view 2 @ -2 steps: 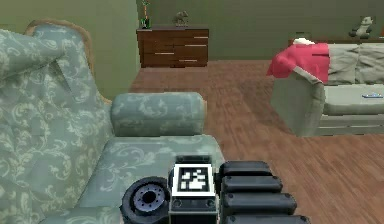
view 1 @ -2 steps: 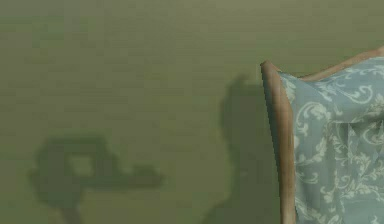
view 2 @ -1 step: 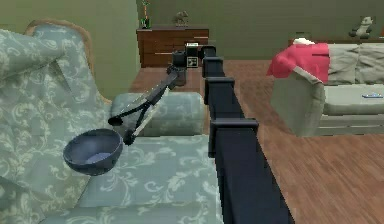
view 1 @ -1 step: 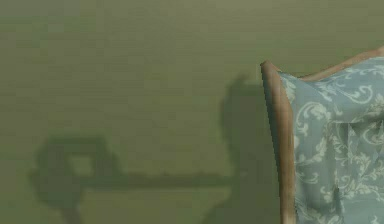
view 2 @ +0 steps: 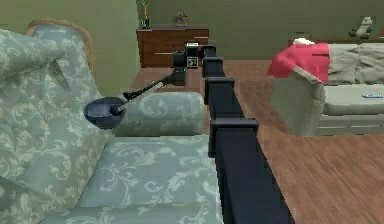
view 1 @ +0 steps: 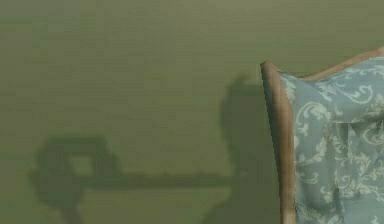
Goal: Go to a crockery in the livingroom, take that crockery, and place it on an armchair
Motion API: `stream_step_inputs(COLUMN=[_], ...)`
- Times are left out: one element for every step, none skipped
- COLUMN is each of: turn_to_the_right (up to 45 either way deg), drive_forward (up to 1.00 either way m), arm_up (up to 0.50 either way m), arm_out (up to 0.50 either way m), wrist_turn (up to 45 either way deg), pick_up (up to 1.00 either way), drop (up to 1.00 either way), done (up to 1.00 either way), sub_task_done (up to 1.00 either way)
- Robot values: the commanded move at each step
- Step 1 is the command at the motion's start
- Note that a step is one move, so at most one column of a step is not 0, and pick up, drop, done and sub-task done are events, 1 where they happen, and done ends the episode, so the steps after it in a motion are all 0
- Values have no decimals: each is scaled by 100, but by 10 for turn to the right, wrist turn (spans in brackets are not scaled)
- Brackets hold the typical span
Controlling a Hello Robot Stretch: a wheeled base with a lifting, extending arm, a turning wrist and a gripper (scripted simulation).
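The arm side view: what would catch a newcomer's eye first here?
The pale blue floral armchair takes the arm side view's left, with a dark blue bowl at the far end of the hand. At the right, a red cloth lies on a pale sofa.

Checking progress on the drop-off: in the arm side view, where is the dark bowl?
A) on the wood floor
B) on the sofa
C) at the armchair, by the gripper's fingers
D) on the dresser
C: the bowl shows at the gripper's finger end, between the armchair's back and its far armrest.
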Motion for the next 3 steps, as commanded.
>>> stream_step_inputs(turn_to_the_right=[0,0,0], drive_forward=[0,0,0], arm_up=[0,-20,-32], arm_out=[0,0,0], wrist_turn=[360,0,0], pick_up=[0,0,0], drop=[0,0,0], done=[0,0,0], sub_task_done=[0,0,0])
